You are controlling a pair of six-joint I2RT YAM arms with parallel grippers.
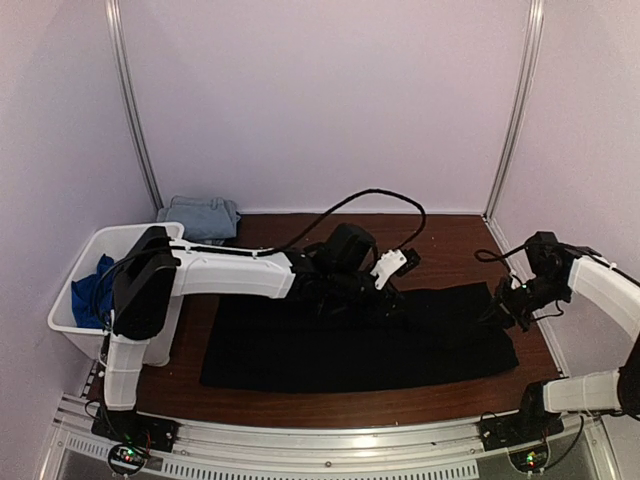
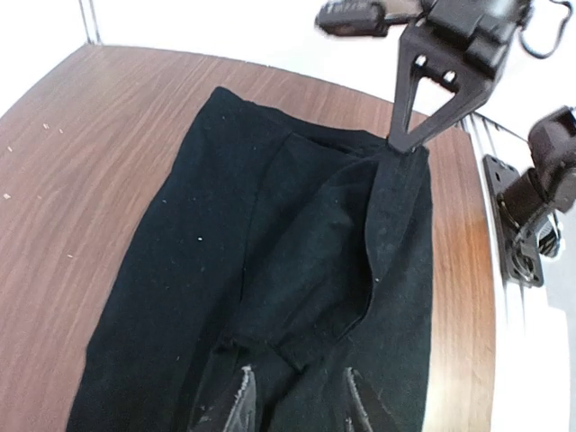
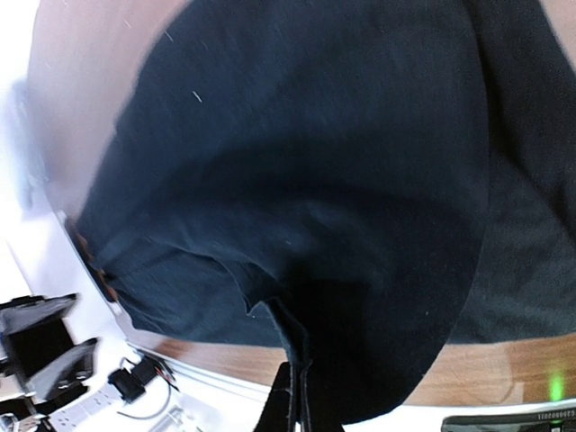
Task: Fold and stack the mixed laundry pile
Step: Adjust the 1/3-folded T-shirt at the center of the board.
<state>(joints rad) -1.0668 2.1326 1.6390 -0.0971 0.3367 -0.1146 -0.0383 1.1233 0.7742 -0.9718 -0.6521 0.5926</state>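
Black cloth (image 1: 360, 340) lies spread across the table (image 1: 450, 235) toward its near edge, stopping just short of the right edge. My right pincer (image 2: 403, 142) is clamped tight on the cloth's right-end hem; my left pincer (image 2: 297, 389), partly spread, straddles a raised fold near the cloth's middle.

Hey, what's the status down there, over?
Right tool shut on black cloth, at its edge. Left tool low over a ridge in it, grip unclear. Cloth spread across table. White bin, folded denim off left, not blocking.
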